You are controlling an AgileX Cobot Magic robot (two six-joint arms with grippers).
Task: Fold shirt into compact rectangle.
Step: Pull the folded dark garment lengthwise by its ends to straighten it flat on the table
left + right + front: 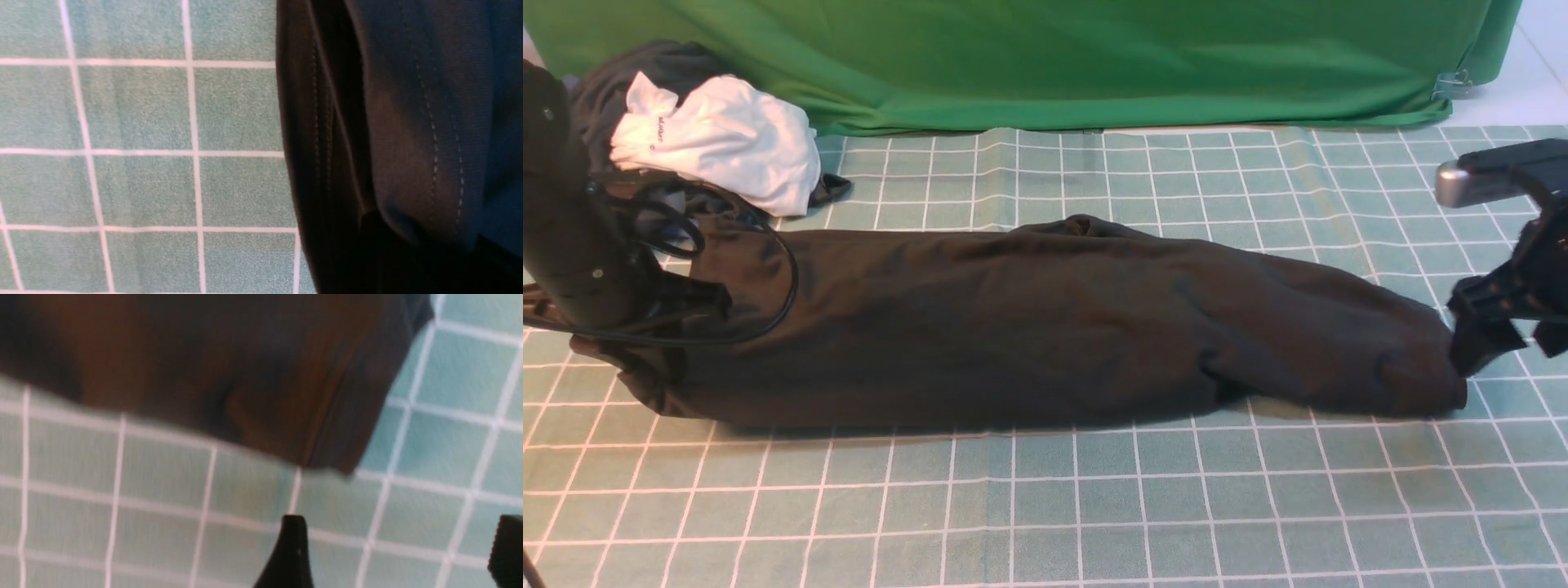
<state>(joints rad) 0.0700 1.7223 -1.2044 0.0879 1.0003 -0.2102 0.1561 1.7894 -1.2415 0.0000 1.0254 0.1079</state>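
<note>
The black-brown shirt (1029, 327) lies as a long, narrow band across the checked cloth, running left to right. My left gripper (698, 300) sits at its left end. In the left wrist view the stitched hem (429, 134) rises toward the camera and bunches where the jaws are, so they look shut on the shirt (408, 122); the fingers themselves are lost in dark cloth. My right gripper (1490, 335) hovers just off the shirt's right end. It is open, with only checked cloth between its fingertips (291, 547), a little apart from the shirt's corner (335, 457).
A white garment (727, 143) lies on a dark grey one (645, 65) at the back left, close behind my left arm. A green backdrop (1054, 57) closes off the far edge, with a metal clamp (1452, 84) at its right. Green checked tablecloth (1094, 506) stretches in front of the shirt.
</note>
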